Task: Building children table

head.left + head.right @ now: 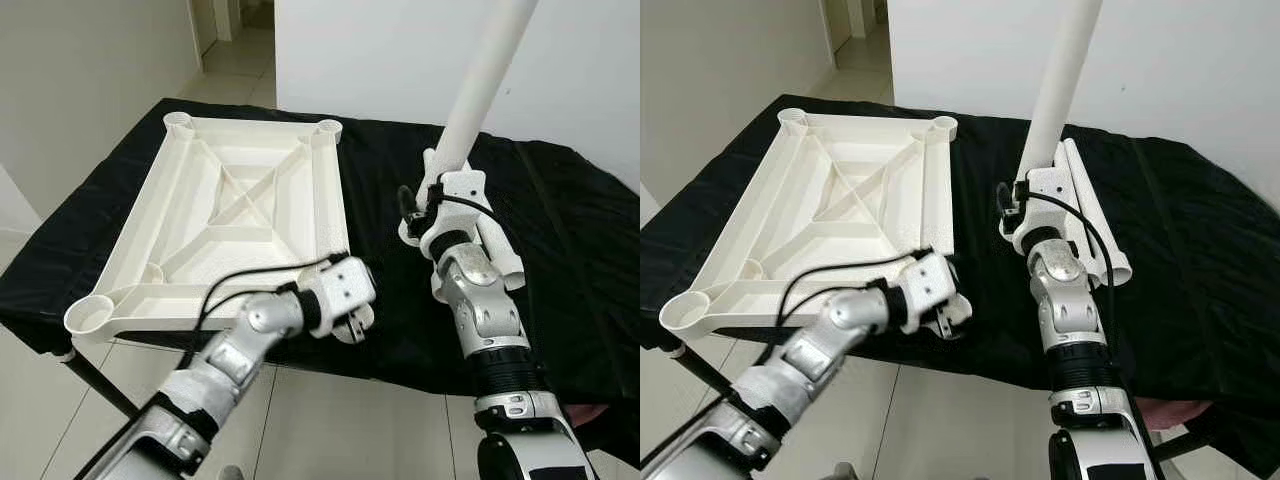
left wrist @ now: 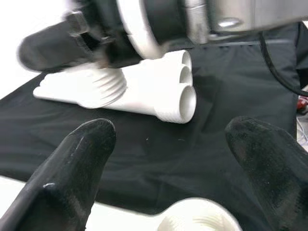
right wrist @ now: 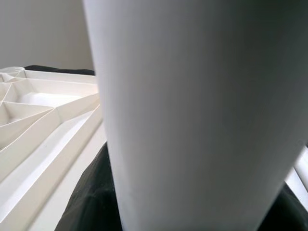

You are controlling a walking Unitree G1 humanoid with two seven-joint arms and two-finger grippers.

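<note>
**Leg raised, socket not yet met**

Nearest, at lower centre of the head view, the left gripper (image 1: 352, 325) hovers just off the near right corner of the tabletop (image 1: 240, 215), its black fingers (image 2: 72, 163) spread wide and holding nothing; its wrist view looks across at spare legs (image 2: 159, 91) lying on the black cloth (image 1: 560, 250).

Right of centre, the right gripper (image 1: 440, 195) holds one white leg (image 1: 480, 80) upright and slightly tilted, the tube running out of the top of the frame. The fingers themselves are hidden behind the mount, so their spread cannot be judged, though the leg is plainly carried by them.

Further back, the tabletop lies upside down, ribs up, with round sockets at its corners; the near right socket is nearest the raised leg.

Risks, as I judge them: the long leg is gripped near its lower end, so it could swing or slip as the arm moves. A skewed approach could cross the threads or push the tabletop, whose near left corner (image 1: 92, 315) already overhangs the cloth's edge. The spare legs could roll.

Open cloth lies between tabletop and right arm, and more to the right.
</note>
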